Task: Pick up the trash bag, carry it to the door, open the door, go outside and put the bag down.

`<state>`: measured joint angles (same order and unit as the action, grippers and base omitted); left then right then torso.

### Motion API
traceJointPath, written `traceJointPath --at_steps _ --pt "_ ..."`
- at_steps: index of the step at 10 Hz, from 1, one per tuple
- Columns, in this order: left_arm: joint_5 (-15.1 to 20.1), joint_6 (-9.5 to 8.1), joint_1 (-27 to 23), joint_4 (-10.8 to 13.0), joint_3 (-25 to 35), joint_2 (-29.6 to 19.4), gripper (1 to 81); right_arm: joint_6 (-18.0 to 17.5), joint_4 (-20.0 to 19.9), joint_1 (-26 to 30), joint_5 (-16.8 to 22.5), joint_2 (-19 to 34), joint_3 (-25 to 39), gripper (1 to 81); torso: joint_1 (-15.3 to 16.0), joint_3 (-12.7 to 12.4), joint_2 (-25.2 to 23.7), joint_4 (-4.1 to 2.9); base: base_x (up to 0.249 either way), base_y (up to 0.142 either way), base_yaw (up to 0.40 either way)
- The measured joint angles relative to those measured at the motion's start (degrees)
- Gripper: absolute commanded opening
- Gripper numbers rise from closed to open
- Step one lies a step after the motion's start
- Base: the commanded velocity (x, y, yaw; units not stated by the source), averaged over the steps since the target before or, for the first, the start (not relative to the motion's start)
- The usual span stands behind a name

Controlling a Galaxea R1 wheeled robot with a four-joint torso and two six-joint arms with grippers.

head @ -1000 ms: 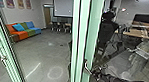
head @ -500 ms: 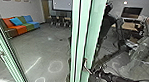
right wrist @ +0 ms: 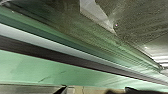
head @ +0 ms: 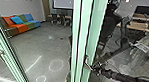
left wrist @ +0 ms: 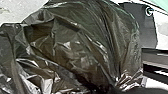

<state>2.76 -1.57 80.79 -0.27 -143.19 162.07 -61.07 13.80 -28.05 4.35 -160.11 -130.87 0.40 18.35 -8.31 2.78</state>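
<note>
My right gripper [head: 96, 70] reaches in from the right of the head view and is beside the silver handle [head: 88, 66] on the pale green door frame [head: 93, 37]; whether they touch is unclear. Glass fills the part right of the frame. Green and dark edges of a frame [right wrist: 75, 58] cross the right wrist view at a slant. In the left wrist view, the black shiny trash bag [left wrist: 75, 47] looms large, its plastic drawn together in tight folds at my left gripper [left wrist: 115, 86], which is shut on it.
Another green frame [head: 8, 56] with a handle stands at the left. Beyond are a multicoloured sofa [head: 22, 25], chairs [head: 59, 19] under a screen, and grey floor [head: 40, 47]. Right of the door, through or on the glass, show a person [head: 142, 49] and a desk [head: 136, 24].
The head camera has tilted and shifted a little. My right gripper stays beside the door handle. The person at the right has changed posture.
</note>
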Motion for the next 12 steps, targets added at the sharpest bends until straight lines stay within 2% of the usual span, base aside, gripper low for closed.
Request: traceJointPath --at_steps 2,4,12 --pt "0.0 0.0 0.2 0.0 0.0 0.0 1.0 0.0 0.0 0.4 0.4 0.3 0.0 81.1 0.1 0.1 0.1 -0.05 0.068 0.0 0.0" --pt "0.1 0.0 0.5 0.0 0.0 0.0 1.0 1.4 -0.1 -0.1 0.9 1.7 2.0 81.1 0.0 0.1 0.0 -0.05 0.075 0.0 0.0" --pt "0.0 0.0 0.2 0.0 0.0 0.0 1.0 0.0 -0.5 1.8 3.6 3.0 1.0 81.1 0.2 0.2 0.2 -0.09 0.075 0.0 0.0"
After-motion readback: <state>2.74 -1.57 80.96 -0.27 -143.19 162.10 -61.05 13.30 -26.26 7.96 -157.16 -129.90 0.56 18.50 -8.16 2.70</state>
